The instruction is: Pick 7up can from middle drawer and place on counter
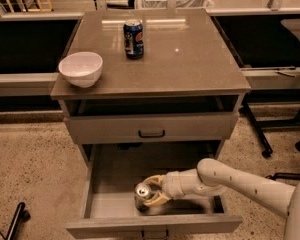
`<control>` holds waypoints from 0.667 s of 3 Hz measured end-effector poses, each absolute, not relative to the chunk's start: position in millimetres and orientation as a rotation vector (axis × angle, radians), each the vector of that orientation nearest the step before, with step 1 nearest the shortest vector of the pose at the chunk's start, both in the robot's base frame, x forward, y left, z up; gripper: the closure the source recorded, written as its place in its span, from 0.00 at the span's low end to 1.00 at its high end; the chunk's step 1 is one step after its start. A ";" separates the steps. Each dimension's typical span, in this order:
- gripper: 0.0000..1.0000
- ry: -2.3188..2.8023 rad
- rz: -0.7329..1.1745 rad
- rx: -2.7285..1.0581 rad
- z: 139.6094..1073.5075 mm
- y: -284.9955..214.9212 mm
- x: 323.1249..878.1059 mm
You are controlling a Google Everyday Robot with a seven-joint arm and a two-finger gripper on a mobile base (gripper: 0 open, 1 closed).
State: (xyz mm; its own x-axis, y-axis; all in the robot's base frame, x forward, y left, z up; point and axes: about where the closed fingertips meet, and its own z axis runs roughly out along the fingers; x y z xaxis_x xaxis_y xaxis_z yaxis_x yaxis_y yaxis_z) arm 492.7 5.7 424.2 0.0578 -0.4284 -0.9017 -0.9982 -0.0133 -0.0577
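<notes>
The 7up can [141, 195] stands upright in the open middle drawer [107, 206], near its front, silver top showing. My gripper [151, 190] reaches in from the right on a white arm, its yellowish fingers on either side of the can, one behind and one in front. The fingers are still partly open around the can, which rests on the drawer floor. The counter [190, 59] is the glossy grey-brown cabinet top above.
A dark blue can [133, 38] stands at the counter's back middle. A white bowl [81, 69] sits at its front left corner. The top drawer [150, 126] is slightly open above the arm. Black table legs with casters [262, 139] stand to the right.
</notes>
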 end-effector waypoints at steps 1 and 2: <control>0.69 1.428 0.942 -1.547 428.5 10.6 490.4; 0.88 1.409 0.932 -1.534 436.3 8.8 487.5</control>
